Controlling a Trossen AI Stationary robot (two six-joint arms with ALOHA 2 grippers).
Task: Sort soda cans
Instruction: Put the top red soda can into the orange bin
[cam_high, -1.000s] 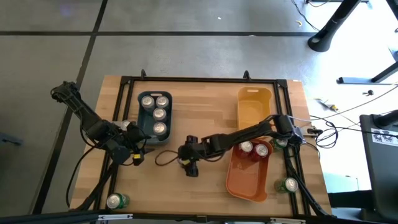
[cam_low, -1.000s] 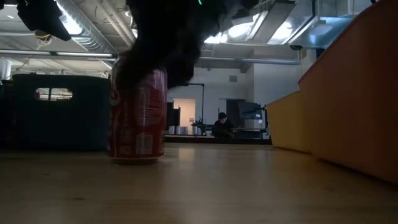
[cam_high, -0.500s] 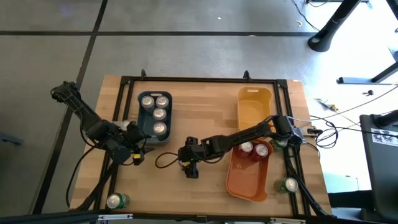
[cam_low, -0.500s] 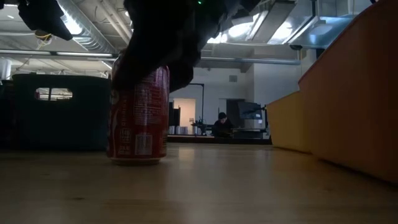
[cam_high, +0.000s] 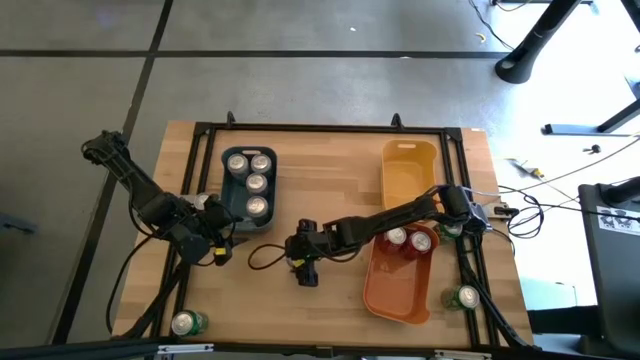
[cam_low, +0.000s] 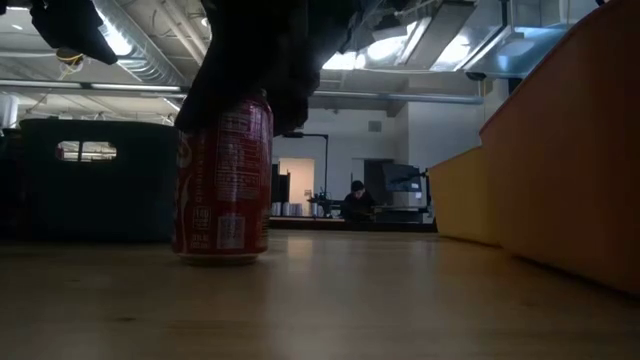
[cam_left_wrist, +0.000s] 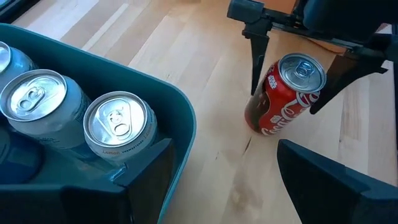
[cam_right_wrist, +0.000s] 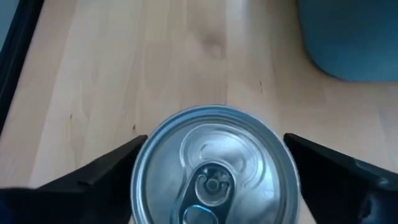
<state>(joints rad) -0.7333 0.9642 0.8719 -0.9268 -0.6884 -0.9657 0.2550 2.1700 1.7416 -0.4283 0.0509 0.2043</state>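
A red soda can (cam_high: 303, 264) stands upright on its base on the wood, mid-table toward the near edge; it also shows in the low view (cam_low: 222, 180) and the left wrist view (cam_left_wrist: 287, 93). My right gripper (cam_right_wrist: 214, 155) hangs over it, open and pointing down. One finger (cam_left_wrist: 257, 59) stands on each side of the can's top. My left gripper (cam_left_wrist: 242, 186) is open and waits by the near end of the blue-grey bin (cam_high: 232, 205). That bin holds silver cans (cam_high: 257, 183). Two red cans (cam_high: 408, 240) sit in the orange bin (cam_high: 392, 295).
A yellow bin (cam_high: 408, 165) stands beyond the orange one on the right. Green cans stand at the near-left corner (cam_high: 187, 322) and near-right edge (cam_high: 465, 297). A black frame (cam_high: 330, 128) runs round the table. A cable (cam_high: 265, 252) loop hangs from my right arm beside the red can.
My right gripper has opened a little over the red can, uncovering more of the can's upper part in the low view. The can remains standing on the table.
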